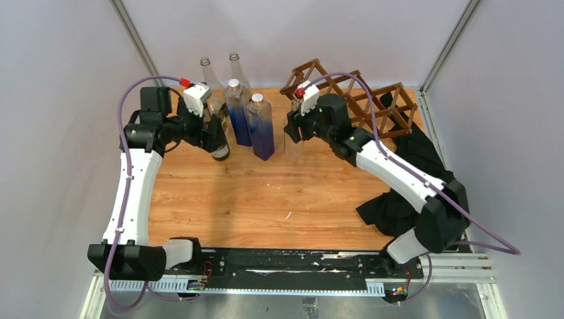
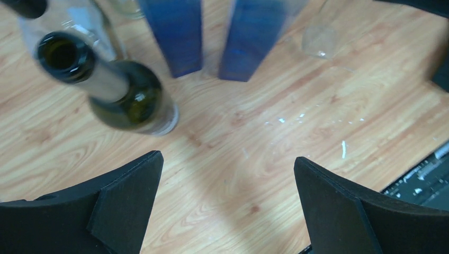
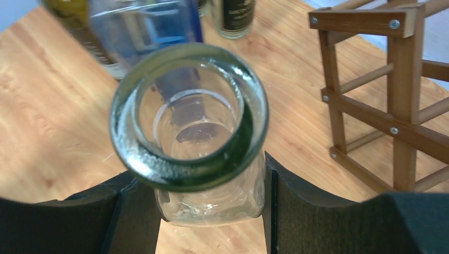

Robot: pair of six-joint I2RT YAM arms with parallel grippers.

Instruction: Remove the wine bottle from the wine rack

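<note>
Apparently the clear bottle (image 3: pixel 190 137) is off the wine rack (image 1: pixel 372 106), gripped upright by the right jaws; left jaws spread, empty. Only setting it down and letting go are judged left.

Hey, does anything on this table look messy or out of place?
Yes. A black cloth lies crumpled over the table's right edge, beneath the right arm. The rack sits skewed to the back edge. A few white flecks dot the wood. The clear bottle in the right gripper looks intact; nothing spilled.
</note>
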